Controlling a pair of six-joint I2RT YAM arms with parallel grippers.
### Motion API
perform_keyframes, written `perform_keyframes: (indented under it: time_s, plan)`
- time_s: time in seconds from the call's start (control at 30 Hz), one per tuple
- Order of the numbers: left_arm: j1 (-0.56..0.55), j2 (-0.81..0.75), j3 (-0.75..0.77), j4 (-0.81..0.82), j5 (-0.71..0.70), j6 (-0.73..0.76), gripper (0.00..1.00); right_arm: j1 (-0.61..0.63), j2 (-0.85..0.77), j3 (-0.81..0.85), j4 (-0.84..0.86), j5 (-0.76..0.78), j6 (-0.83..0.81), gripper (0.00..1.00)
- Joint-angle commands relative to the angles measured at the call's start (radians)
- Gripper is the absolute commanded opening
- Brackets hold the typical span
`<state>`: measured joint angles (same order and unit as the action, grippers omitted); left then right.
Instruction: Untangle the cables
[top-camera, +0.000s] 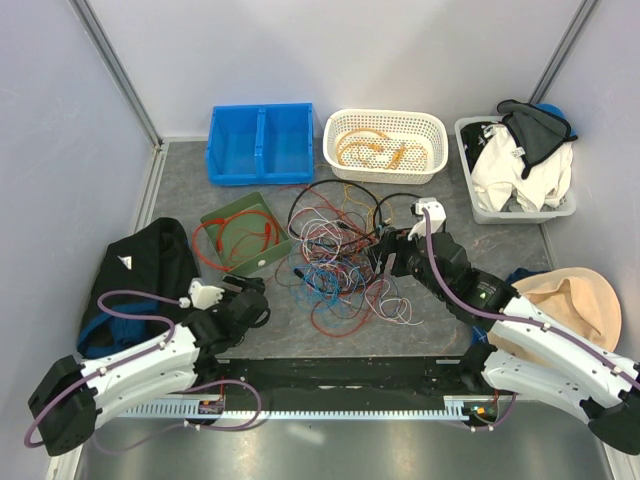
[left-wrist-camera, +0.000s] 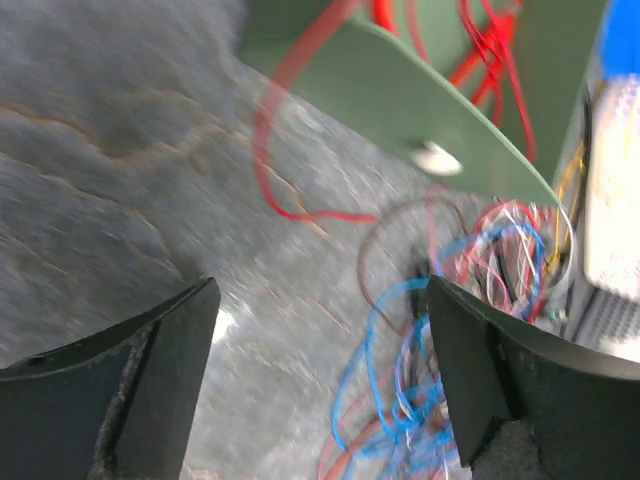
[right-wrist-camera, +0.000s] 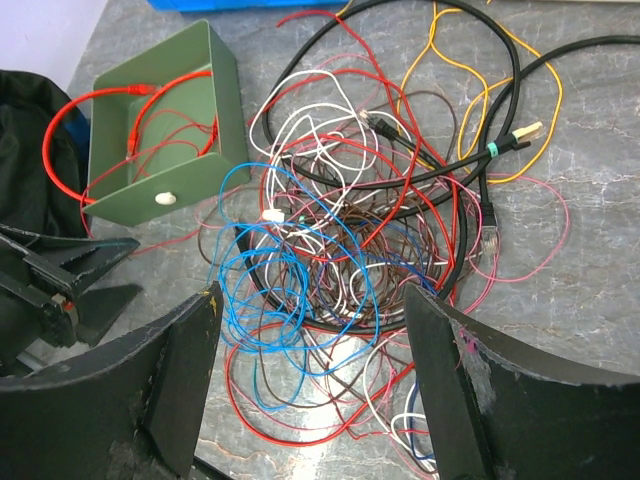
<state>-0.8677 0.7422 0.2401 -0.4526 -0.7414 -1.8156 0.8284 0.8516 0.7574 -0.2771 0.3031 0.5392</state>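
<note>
The cables (top-camera: 340, 250) lie in one tangled heap of red, blue, white, black, pink and yellow wires at the table's middle. In the right wrist view the cables (right-wrist-camera: 340, 250) spread out just beyond my right gripper (right-wrist-camera: 310, 300), which hangs open over the heap's near edge with nothing gripped. That right gripper (top-camera: 385, 258) sits at the heap's right side. My left gripper (top-camera: 255, 293) is open at the heap's left. In the blurred left wrist view, the left gripper (left-wrist-camera: 320, 300) frames bare table, with blue cables (left-wrist-camera: 400, 380) by its right finger.
A green box (top-camera: 262, 258) holding a red cable stands left of the heap. At the back are a blue bin (top-camera: 260, 145), a white basket (top-camera: 385, 115) with orange cables and a grey bin (top-camera: 470, 195) of clothes. A black bag (top-camera: 140, 270) lies left, a tan hat (top-camera: 570, 300) right.
</note>
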Motion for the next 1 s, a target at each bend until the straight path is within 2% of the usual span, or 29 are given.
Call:
perform_keyframes:
  time_s: [0.0, 0.13, 0.33, 0.47, 0.53, 0.57, 0.7, 0.83, 0.93, 0.97]
  plan:
    - [-0.005, 0.063, -0.048, 0.086, -0.136, -0.132, 0.82, 0.002, 0.009, -0.007, 0.039, -0.018, 0.005, 0.81]
    - [-0.005, 0.101, -0.099, 0.178, -0.167, -0.148, 0.67, 0.002, 0.007, -0.009, 0.036, -0.010, -0.002, 0.81]
    - [-0.005, 0.138, -0.116, 0.216, -0.194, -0.152, 0.47, 0.003, 0.006, -0.010, 0.024, -0.009, -0.012, 0.81]
    - [-0.004, 0.172, -0.122, 0.235, -0.222, -0.174, 0.42, 0.002, 0.004, -0.020, 0.024, -0.013, -0.007, 0.81]
    - [-0.004, 0.201, -0.121, 0.245, -0.242, -0.177, 0.31, 0.002, 0.004, -0.026, 0.026, -0.016, -0.002, 0.81]
    - [-0.004, 0.210, -0.117, 0.249, -0.246, -0.182, 0.30, 0.002, 0.003, -0.027, 0.026, -0.018, -0.001, 0.81]
    - [-0.004, 0.266, -0.096, 0.264, -0.254, -0.191, 0.02, 0.002, -0.006, -0.036, 0.026, -0.021, 0.002, 0.80]
    - [-0.004, 0.296, -0.084, 0.284, -0.230, -0.171, 0.02, 0.002, -0.020, -0.041, 0.018, -0.019, 0.002, 0.80]
    - [-0.013, 0.208, -0.071, 0.295, -0.178, -0.049, 0.02, 0.002, -0.031, -0.046, 0.007, -0.010, 0.001, 0.81]
    - [-0.014, 0.165, -0.050, 0.296, -0.161, 0.069, 0.02, 0.002, -0.034, -0.046, 0.006, -0.007, 0.001, 0.80]
